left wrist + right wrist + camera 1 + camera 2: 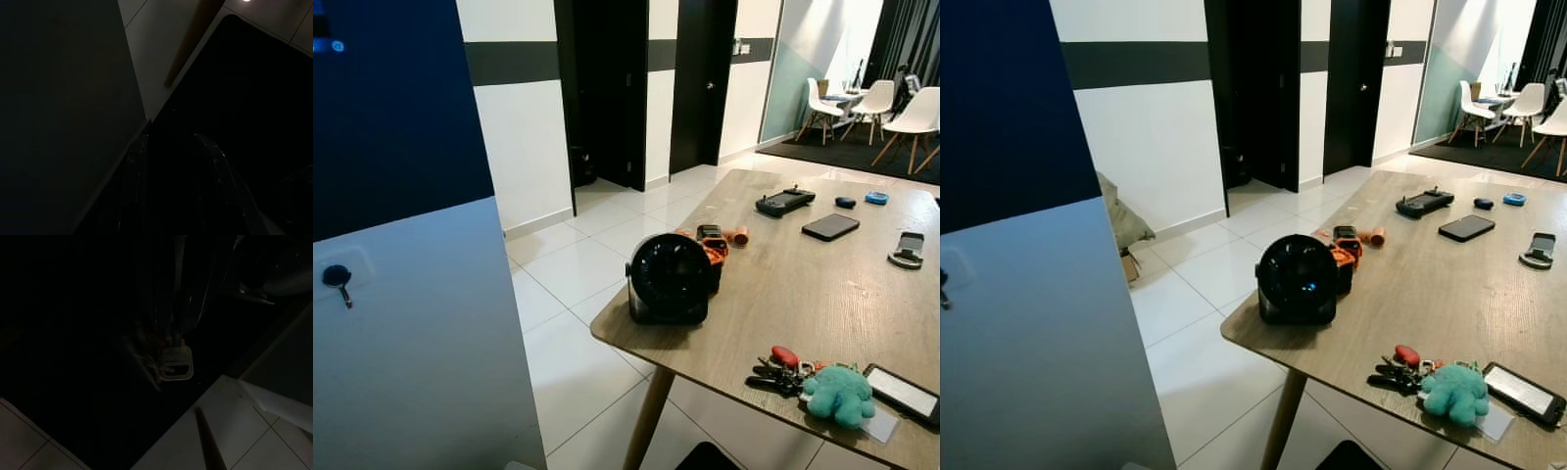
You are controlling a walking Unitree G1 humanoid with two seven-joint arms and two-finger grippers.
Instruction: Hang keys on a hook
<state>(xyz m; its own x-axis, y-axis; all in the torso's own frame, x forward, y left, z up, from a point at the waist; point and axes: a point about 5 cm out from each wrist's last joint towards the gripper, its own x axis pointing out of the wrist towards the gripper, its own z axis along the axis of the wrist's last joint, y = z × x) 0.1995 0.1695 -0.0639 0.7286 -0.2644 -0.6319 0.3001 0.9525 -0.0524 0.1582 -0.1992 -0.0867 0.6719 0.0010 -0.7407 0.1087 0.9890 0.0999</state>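
In the left eye view, a pale panel fills the lower left of the frame with a dark blue wall above it. On that panel sits the hook point(337, 277), a small black knob with a short pin hanging below, bare at present. To the right, a wooden surface point(803, 294) carries a black round fan point(670, 278), an orange tool point(715, 245), a controller point(784, 201), a dark phone point(830, 226), and at the lower right a bunch of keys point(778, 372) with a red fob lying next to a teal plush toy point(839, 394) and another phone point(904, 394).

The right eye view gives the same scene shifted: the hook is almost cut off at the left edge, and that key bunch lies flat on the surface near the bottom edge, well apart from the panel.

My left wrist view is very dark. I make out the pale panel edge, a wooden leg and floor tiles; the left gripper point(176, 181) hangs idle, and I cannot tell whether its fingers are apart or together.

My right wrist view is dark too, but at its centre a key point(175, 363) with a squarish pale head sticks out of my right gripper point(178, 328), more keys dangling from its ring, the fingers apparently closed on its blade. Carried low like this, its ring hangs free for the hook.
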